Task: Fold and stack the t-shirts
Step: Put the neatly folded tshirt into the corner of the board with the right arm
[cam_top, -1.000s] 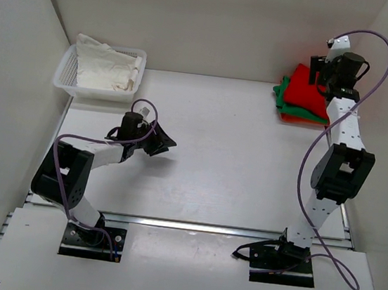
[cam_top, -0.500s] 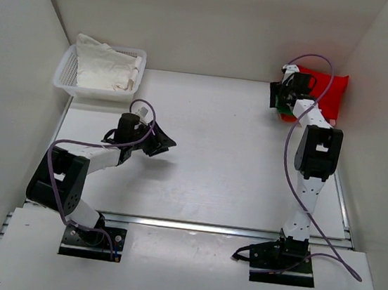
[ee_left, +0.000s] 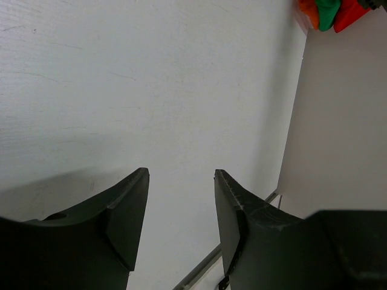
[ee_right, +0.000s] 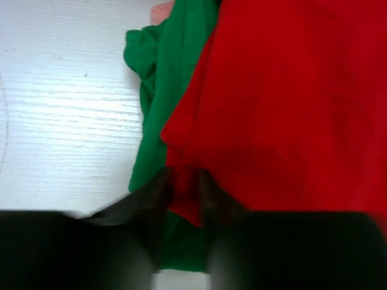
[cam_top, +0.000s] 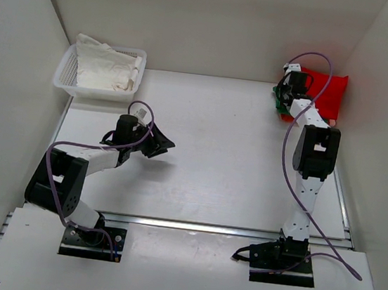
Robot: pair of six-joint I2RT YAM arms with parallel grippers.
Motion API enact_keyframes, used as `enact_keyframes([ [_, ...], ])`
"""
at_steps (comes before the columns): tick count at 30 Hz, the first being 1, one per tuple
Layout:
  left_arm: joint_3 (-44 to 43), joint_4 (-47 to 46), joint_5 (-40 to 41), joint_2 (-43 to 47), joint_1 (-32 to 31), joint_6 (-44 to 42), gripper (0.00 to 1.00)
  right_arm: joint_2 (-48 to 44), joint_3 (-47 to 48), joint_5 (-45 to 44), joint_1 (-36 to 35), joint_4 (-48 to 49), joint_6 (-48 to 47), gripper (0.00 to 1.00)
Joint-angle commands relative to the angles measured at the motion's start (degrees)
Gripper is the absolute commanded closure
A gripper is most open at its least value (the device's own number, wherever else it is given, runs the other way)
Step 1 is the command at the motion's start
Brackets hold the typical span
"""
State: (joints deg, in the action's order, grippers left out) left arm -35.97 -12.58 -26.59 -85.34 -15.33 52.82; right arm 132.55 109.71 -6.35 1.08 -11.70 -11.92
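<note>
The t-shirts lie piled at the table's back right corner. The red t-shirt [cam_top: 329, 91] is on top, spread toward the right wall, over the green one [cam_top: 277, 99]. In the right wrist view the red t-shirt [ee_right: 290, 90] overlaps the green one [ee_right: 163, 72], and a bit of the orange one [ee_right: 162, 11] shows at the top. My right gripper [ee_right: 186, 175] is shut on the near edge of the red fabric, which sits between its fingers. My left gripper [cam_top: 164, 143] hovers open over bare table at mid-left, holding nothing [ee_left: 181, 175].
A white mesh basket [cam_top: 64, 76] holding white cloth [cam_top: 104, 67] stands at the back left. White walls close in the table on the left, back and right. The right arm [cam_top: 313, 152] stretches along the right side toward the pile.
The right arm has swung down onto the pile and its gripper has closed on the red t-shirt's edge; the red shirt now spreads toward the right wall. The left arm barely moved.
</note>
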Motion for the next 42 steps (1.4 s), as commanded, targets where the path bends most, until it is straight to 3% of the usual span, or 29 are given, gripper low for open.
enact_keyframes([
  [1,0.72,-2.10,-1.70,2.72,0.48,0.27,0.42,-1.43,2.43,-4.72,-0.29,1.26,-0.47,0.84],
  [2,0.81,-2.36,-1.19,2.64,0.48,0.36,0.41,-1.24,3.31,-4.55,-0.29,0.55,-0.99,0.98],
  [3,1.24,-2.36,-1.27,2.64,0.48,0.44,0.42,-1.16,3.93,-4.64,-0.29,-0.24,-1.08,1.00],
  [10,1.42,-2.10,-0.13,3.69,-0.31,0.45,0.42,-9.85,-5.64,-1.12,-0.56,4.50,-1.00,0.99],
  [17,2.13,-1.22,0.83,2.72,-1.10,-0.87,0.41,-14.42,-7.66,0.45,-0.38,3.44,-1.00,1.00],
  [30,1.25,0.10,0.92,3.16,-0.32,-1.58,0.40,-14.34,-7.94,3.18,0.23,-0.33,0.58,1.00],
  [34,0.81,0.80,0.67,2.81,0.21,-2.54,0.39,-17.40,-13.71,5.73,2.07,0.27,5.05,1.00],
  [35,0.03,1.15,0.75,2.99,0.56,-3.15,0.37,-18.89,-15.47,8.08,2.17,2.37,5.94,1.00],
  [37,-0.85,3.87,1.36,2.55,0.48,-5.08,0.02,-20.48,-19.44,10.04,3.22,5.19,7.26,1.00],
  [40,-2.35,7.82,-0.03,1.41,0.74,-8.07,0.02,-19.00,-16.65,7.59,3.14,2.67,5.60,0.87],
  [42,-3.93,9.85,-1.96,0.62,1.36,-8.44,0.01,-20.48,-14.88,5.13,2.79,1.69,4.63,0.67],
])
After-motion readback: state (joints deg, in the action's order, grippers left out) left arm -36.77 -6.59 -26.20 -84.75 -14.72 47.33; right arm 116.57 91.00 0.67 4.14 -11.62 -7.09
